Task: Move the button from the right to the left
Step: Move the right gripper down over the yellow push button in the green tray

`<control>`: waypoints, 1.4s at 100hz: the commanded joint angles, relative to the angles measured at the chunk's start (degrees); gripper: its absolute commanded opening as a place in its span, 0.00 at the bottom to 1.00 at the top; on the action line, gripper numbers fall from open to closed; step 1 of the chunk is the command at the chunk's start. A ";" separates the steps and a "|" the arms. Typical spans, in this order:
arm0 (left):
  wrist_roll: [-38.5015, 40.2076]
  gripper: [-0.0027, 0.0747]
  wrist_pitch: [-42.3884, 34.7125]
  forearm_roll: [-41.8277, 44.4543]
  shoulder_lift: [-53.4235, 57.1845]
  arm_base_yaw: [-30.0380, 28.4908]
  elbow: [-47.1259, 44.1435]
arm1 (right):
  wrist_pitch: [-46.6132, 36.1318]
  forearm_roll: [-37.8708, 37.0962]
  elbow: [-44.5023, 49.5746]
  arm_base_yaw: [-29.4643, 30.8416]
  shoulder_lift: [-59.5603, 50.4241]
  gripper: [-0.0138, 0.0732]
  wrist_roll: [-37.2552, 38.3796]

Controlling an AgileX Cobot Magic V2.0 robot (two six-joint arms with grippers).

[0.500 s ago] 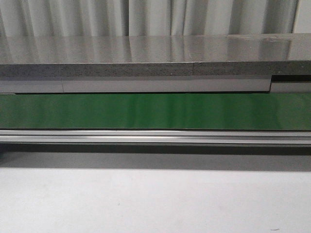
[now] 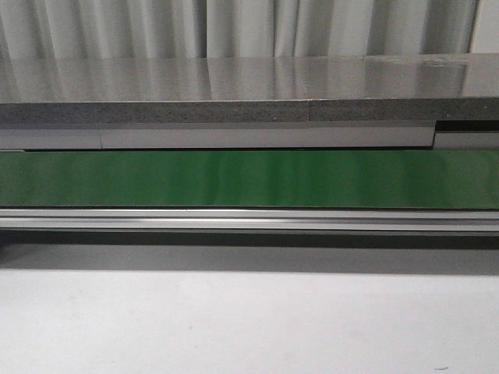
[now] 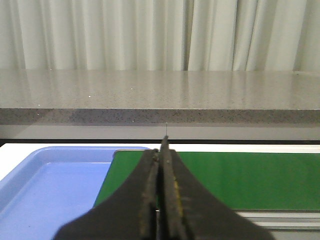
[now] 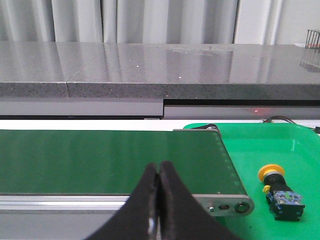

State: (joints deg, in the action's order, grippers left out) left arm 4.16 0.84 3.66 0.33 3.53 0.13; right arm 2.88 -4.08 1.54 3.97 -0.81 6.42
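button (image 4: pixel 279 192) on side, yellow head toward belt (image 4: pixel 110 160)

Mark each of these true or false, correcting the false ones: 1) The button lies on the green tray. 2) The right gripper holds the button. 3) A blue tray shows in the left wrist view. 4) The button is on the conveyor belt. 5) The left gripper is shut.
1) True: the button lies on its side on the green tray.
2) False: the right gripper is shut on nothing; the button lies apart from it.
3) True: the blue tray sits beside the end of the green belt.
4) False: it is on the green tray, past the belt's end.
5) True: the left gripper has its jaws together.
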 commanded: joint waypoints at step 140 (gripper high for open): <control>0.01 0.01 -4.58 -0.05 1.50 -0.07 -2.59 | 41.24 -2.45 -42.61 11.59 45.36 0.15 -6.09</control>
State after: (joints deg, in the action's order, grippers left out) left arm 4.16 0.84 3.66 0.33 3.53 0.13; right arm 45.69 -5.39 -38.24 12.22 42.27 5.76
